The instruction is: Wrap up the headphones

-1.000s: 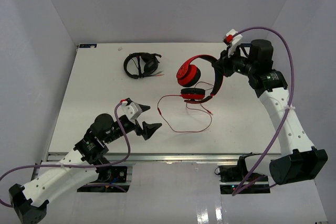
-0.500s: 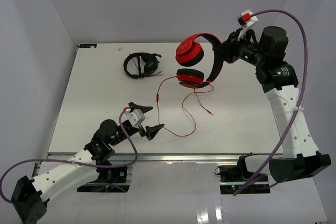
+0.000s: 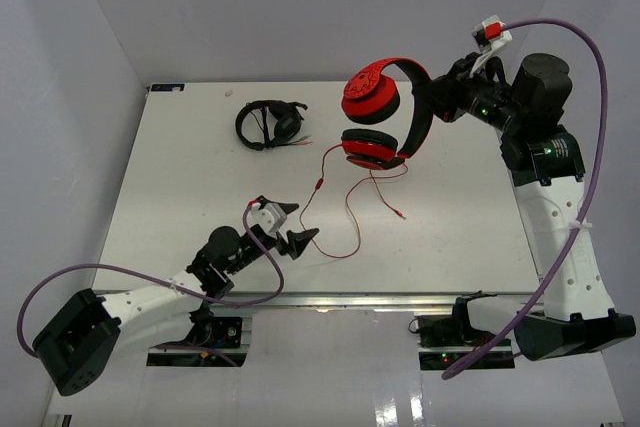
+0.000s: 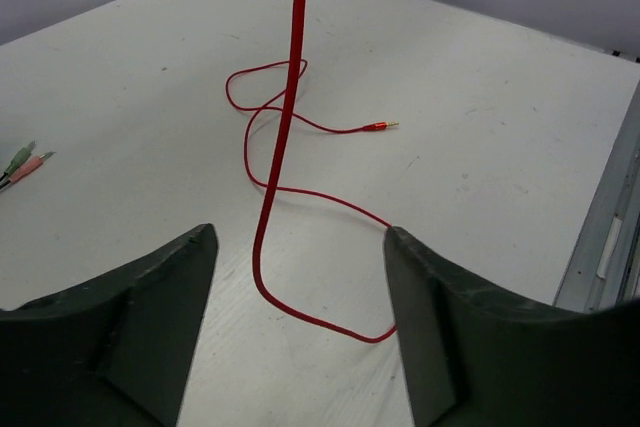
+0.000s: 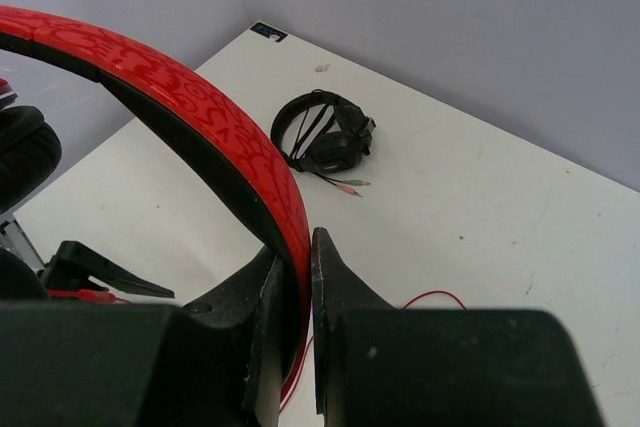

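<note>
right gripper point(image 3: 431, 109) clamped on headphones point(image 3: 372, 102) headband, held above table point(image 3: 180, 167) at 1 o'clock. left gripper point(image 4: 300, 237) spread wide at 7 o'clock; cable point(image 4: 293, 77) hangs just ahead.

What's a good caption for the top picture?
Right gripper holds red headphones up by the headband; cable dangles by the open left gripper.

The white table point(image 3: 200, 197) is occupied by small black headphones point(image 3: 270, 124) and loops of red cable point(image 4: 258, 262).
</note>
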Motion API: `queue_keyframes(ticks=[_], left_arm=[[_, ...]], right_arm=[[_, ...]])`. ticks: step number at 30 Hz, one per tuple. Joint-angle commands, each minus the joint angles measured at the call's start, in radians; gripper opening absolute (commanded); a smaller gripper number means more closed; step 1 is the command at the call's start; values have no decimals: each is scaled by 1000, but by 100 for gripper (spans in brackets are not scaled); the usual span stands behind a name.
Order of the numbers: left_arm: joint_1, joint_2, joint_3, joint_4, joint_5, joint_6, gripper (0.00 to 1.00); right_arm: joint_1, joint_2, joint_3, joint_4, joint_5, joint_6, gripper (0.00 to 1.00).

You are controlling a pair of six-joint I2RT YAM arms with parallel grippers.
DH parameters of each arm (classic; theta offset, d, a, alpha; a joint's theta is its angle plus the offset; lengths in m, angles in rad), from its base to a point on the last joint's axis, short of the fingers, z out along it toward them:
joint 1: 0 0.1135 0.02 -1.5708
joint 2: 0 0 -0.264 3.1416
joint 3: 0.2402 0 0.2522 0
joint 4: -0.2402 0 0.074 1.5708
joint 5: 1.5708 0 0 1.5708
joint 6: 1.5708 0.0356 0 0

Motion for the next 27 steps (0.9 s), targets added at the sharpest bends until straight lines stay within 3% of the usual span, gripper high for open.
queue_keyframes(ticks=[1, 4, 9, 19, 23, 27], left_arm=[[1, 67, 26, 95, 59, -50, 66], [-1, 84, 11, 115, 67, -69, 49], [0, 105, 11, 136, 79, -76, 42], [-1, 249, 31, 247, 66, -73, 70], [-2, 366, 83, 277, 81, -70, 68], [-5, 447, 109, 317, 68, -72, 58]], right_arm=[[-22, -30, 41, 73, -45, 74, 8], [-33, -33, 29, 81, -67, 93, 8], [-53, -39, -9, 106, -108, 139, 8], [-64, -61, -45, 133, -140, 172, 8], [-67, -61, -61, 139, -148, 184, 8], [-67, -65, -68, 141, -152, 185, 8]])
